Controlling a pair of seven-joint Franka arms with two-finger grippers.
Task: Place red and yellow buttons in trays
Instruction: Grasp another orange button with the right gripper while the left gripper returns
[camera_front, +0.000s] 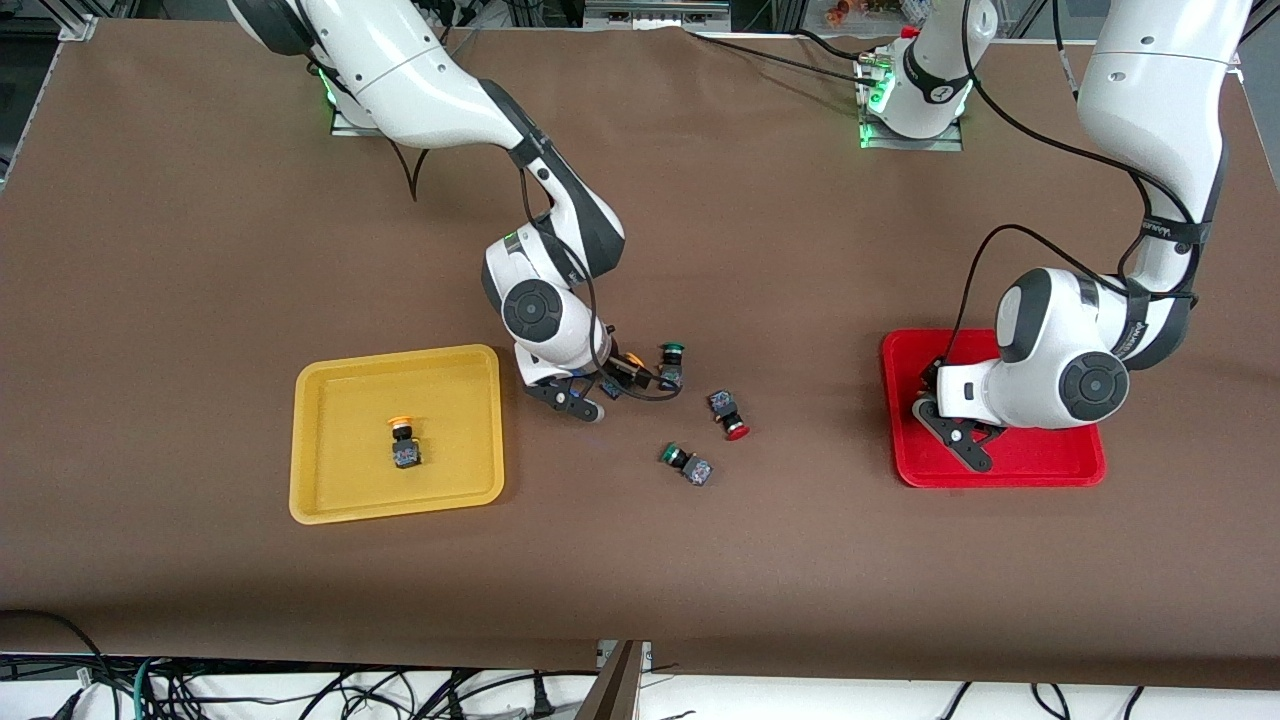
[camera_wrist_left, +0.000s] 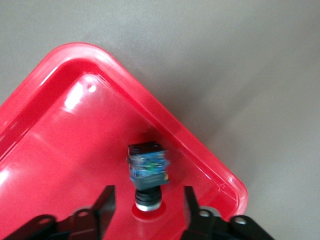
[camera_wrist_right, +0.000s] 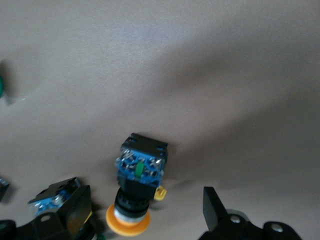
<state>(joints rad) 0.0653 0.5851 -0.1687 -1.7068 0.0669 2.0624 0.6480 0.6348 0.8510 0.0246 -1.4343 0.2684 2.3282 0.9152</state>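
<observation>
The red tray (camera_front: 1060, 465) lies toward the left arm's end. My left gripper (camera_front: 952, 425) hangs low over it, open. In the left wrist view a red button (camera_wrist_left: 147, 172) lies on its side on the red tray (camera_wrist_left: 60, 165) between the spread fingers of my left gripper (camera_wrist_left: 148, 207), untouched. The yellow tray (camera_front: 330, 500) holds one yellow button (camera_front: 404, 443). My right gripper (camera_front: 598, 388) is open around a second yellow button (camera_front: 631, 361) lying on the table, also seen in the right wrist view (camera_wrist_right: 139, 180) between the fingers of my right gripper (camera_wrist_right: 145, 215). Another red button (camera_front: 730, 415) lies mid-table.
Two green-capped switches lie close by: one (camera_front: 671, 364) beside the yellow button, one (camera_front: 686, 463) nearer the front camera. In the right wrist view another switch body (camera_wrist_right: 52, 196) sits against one finger. A brown cloth (camera_front: 200, 250) covers the table.
</observation>
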